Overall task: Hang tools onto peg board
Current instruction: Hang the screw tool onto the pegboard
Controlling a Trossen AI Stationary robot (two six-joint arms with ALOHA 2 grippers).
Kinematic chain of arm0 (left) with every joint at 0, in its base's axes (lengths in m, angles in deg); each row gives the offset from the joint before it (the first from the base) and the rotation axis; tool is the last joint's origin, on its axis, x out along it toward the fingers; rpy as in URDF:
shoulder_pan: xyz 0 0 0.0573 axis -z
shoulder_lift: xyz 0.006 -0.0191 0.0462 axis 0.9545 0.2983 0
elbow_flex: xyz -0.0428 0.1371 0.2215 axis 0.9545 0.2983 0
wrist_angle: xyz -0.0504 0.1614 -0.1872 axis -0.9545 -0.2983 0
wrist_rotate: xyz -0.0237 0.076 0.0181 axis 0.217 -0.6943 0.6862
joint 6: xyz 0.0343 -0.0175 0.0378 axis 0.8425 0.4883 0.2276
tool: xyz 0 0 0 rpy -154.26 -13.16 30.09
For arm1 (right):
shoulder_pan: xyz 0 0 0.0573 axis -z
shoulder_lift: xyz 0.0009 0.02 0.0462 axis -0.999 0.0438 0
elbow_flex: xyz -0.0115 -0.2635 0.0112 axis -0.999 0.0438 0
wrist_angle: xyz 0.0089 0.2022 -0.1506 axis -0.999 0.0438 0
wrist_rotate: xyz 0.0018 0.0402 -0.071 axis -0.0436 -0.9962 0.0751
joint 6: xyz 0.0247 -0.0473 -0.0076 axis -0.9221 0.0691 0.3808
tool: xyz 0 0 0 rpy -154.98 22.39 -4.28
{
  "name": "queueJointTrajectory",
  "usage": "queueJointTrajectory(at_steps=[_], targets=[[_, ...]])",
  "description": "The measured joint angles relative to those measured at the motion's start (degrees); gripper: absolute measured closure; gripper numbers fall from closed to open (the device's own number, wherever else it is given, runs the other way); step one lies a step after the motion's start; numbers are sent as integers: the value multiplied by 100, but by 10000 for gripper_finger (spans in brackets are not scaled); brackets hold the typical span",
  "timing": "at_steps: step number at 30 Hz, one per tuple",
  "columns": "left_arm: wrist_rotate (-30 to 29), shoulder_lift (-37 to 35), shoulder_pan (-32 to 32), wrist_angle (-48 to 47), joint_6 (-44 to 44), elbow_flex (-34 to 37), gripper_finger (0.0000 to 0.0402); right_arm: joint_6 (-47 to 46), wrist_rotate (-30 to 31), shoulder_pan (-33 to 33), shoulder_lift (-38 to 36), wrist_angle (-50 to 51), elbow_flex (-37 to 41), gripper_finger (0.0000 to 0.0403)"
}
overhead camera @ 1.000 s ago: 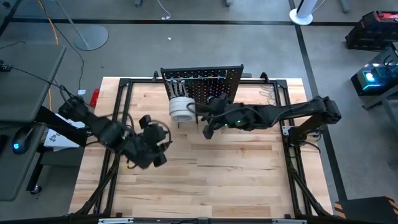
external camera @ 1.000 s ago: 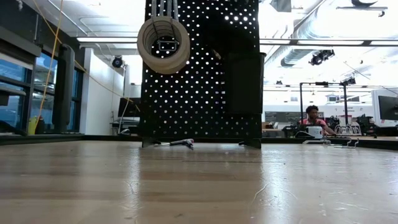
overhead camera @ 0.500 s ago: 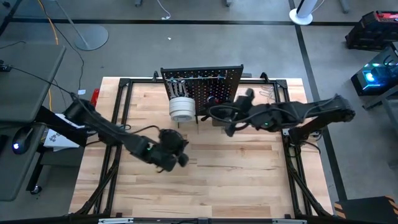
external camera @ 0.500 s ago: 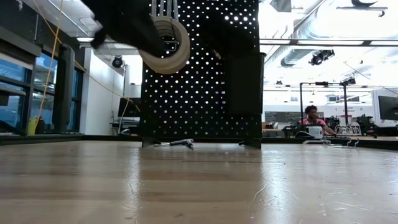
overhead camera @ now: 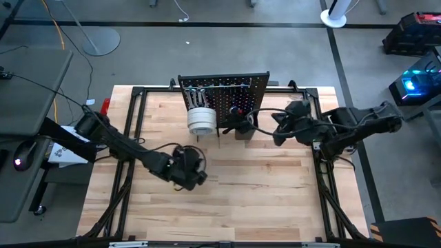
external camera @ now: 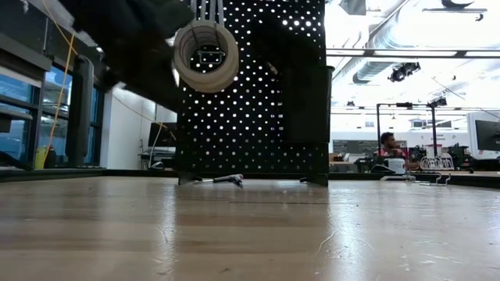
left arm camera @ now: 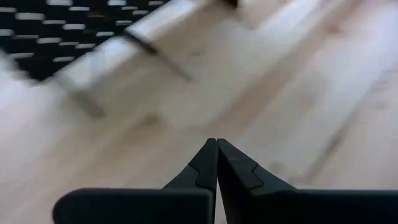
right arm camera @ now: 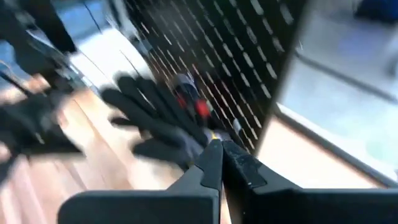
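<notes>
The black peg board (overhead camera: 224, 88) stands upright at the table's far middle. A stack of white tape rolls (overhead camera: 201, 119) hangs from a hook on its left part, also in the low view (external camera: 206, 55). A black glove-like bundle (right arm camera: 155, 121) with a red spot hangs against the board's front (overhead camera: 239, 122). A small silver tool (external camera: 223, 179) lies on the table at the board's foot. My left gripper (left arm camera: 217, 144) is shut and empty over the bare wood near the table's middle (overhead camera: 195, 172). My right gripper (right arm camera: 217, 144) is shut and empty, right of the glove bundle (overhead camera: 279, 132).
Thin metal tools (overhead camera: 298, 103) lie on the table right of the board, seen low as well (external camera: 433, 181). The black table frame (overhead camera: 141, 93) runs round the wood. A person (external camera: 388, 147) sits far behind the table. Bare wood lies toward the near edge.
My right gripper has drawn back from the peg board toward the table's right edge, leaving the glove bundle at the board. My left gripper has swung toward the table's right and a little nearer, coming over the middle of the wood.
</notes>
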Motion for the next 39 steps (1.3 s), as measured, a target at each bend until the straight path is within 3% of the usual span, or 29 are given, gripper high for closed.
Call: queueJointTrajectory(at_steps=[5, 8, 12, 18, 20, 24, 30, 35, 39], targets=[[-498, -341, 187, -1662, -1234, 0, 401, -1017, -411, 27, -45, 1373, 146, 403], [-595, -457, 174, -1753, -1542, 111, 401, -1368, -661, 26, -83, 1504, 526, 403], [-404, -565, 37, -582, -1253, 622, 401, -1565, -1267, 20, -258, 829, 1338, 403], [495, -388, -629, 3265, 177, 1671, 401, -2005, -1724, -89, -518, -146, 2370, 403], [586, -148, -835, 4115, 586, 1788, 401, -2144, -1824, -114, -569, -236, 2519, 403], [582, 427, -1049, 4534, 792, 1652, 387, -2161, -2009, -111, -602, -245, 2535, 403], [532, 1299, -913, 4566, 997, 1121, 330, -1915, -2016, -111, -602, -246, 2325, 403], [-295, 1810, -931, 4560, 1101, 700, 303, -1914, -1865, -111, -602, -232, 2256, 403], [-713, 2045, -1053, 4526, 1968, 459, 294, -1920, -1748, -69, -602, -222, 2253, 403]])
